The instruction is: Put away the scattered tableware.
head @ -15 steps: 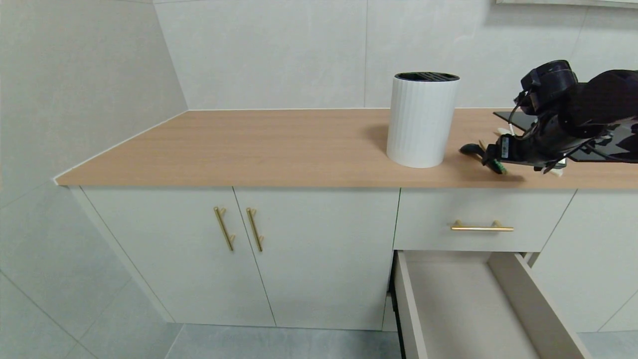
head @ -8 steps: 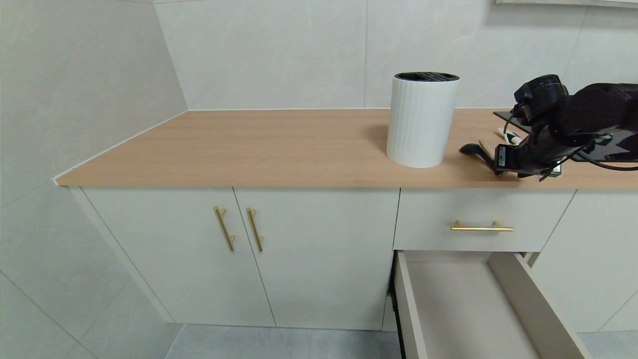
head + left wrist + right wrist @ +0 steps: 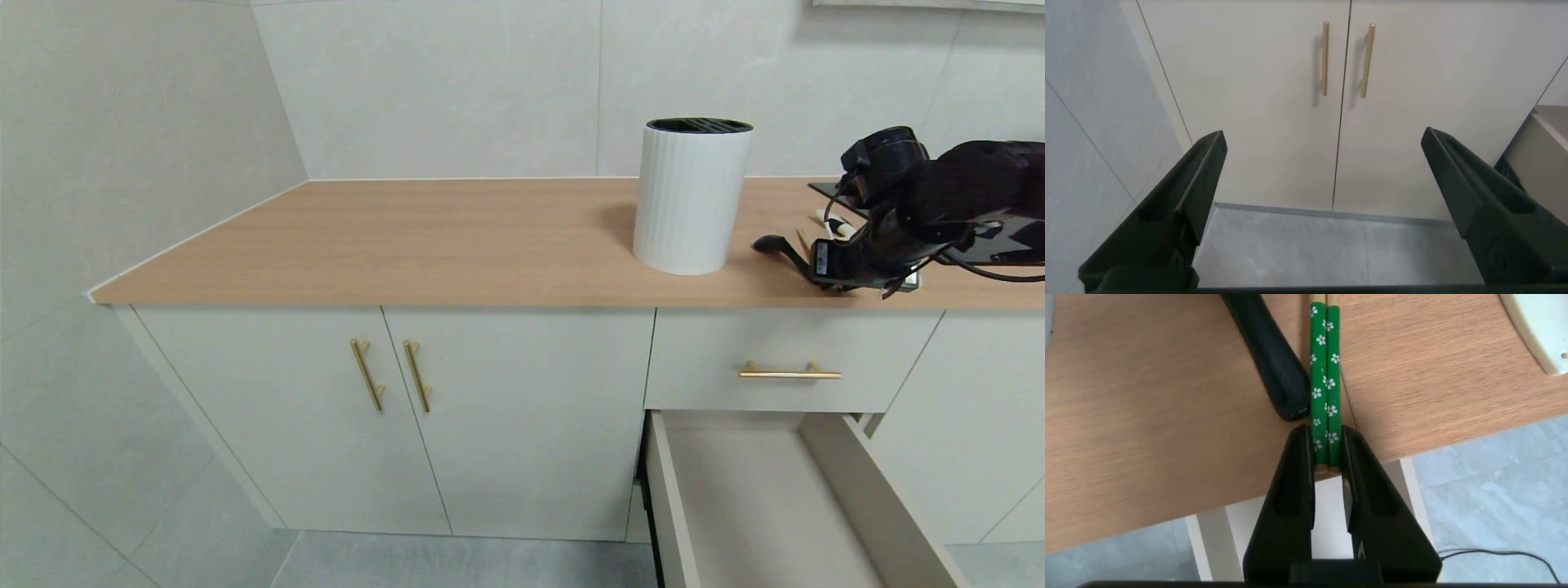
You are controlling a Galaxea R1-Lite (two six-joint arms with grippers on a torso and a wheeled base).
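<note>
A pair of green chopsticks (image 3: pixel 1323 367) with white flowers lies on the wooden countertop (image 3: pixel 457 237) at its front edge. My right gripper (image 3: pixel 1327 447) is shut on their near ends, low over the counter (image 3: pixel 826 268). Just beside the chopsticks lies a black spoon (image 3: pixel 771 243), its handle (image 3: pixel 1264 351) touching or nearly touching them. A white ribbed utensil holder (image 3: pixel 691 196) stands upright to the left of the spoon. My left gripper (image 3: pixel 1331 204) hangs open and holds nothing, down in front of the cabinet doors (image 3: pixel 1388 114).
An open lower drawer (image 3: pixel 759 506) juts out below the right gripper, under a shut drawer with a gold handle (image 3: pixel 789 374). A white rounded item (image 3: pixel 1535 327) lies near the chopsticks. A dark flat panel (image 3: pixel 841 196) sits at the counter's back right.
My right arm has dropped lower onto the counter and moved slightly left, and the green chopstick ends that stuck out in front of it are now covered by it. The left arm's earlier position is unknown.
</note>
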